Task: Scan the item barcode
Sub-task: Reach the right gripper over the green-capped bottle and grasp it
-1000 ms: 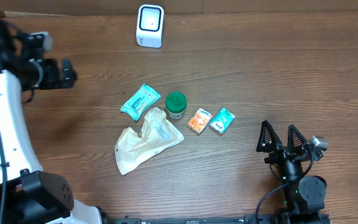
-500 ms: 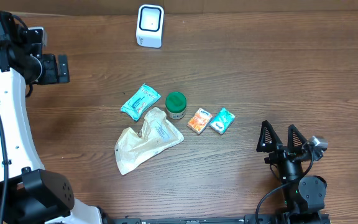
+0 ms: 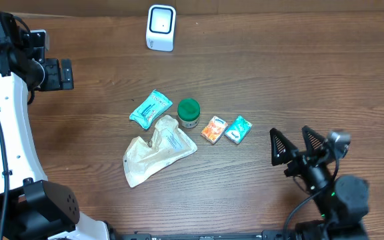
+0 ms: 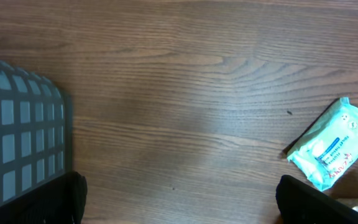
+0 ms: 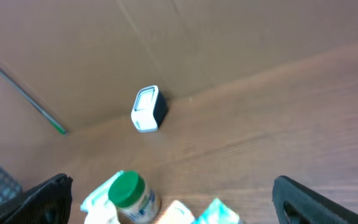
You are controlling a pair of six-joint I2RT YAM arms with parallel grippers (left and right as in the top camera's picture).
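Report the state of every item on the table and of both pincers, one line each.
White box-shaped barcode scanner: upright, untouched.
Flat teal wipes packet: lying flat.
Green-lidded plastic jar: upright, lid on.
Small orange packet: lying flat.
Small teal packet: lying flat, beside the orange one.
Beige soft pouch: crumpled, lying on the table.
Left pincer: open, empty.
Right pincer: open, empty.

scanner (image 3: 161,27) white; jar lid (image 3: 189,107) green; packet (image 3: 151,109) teal (table (image 3: 299,73) brown woodgrain)
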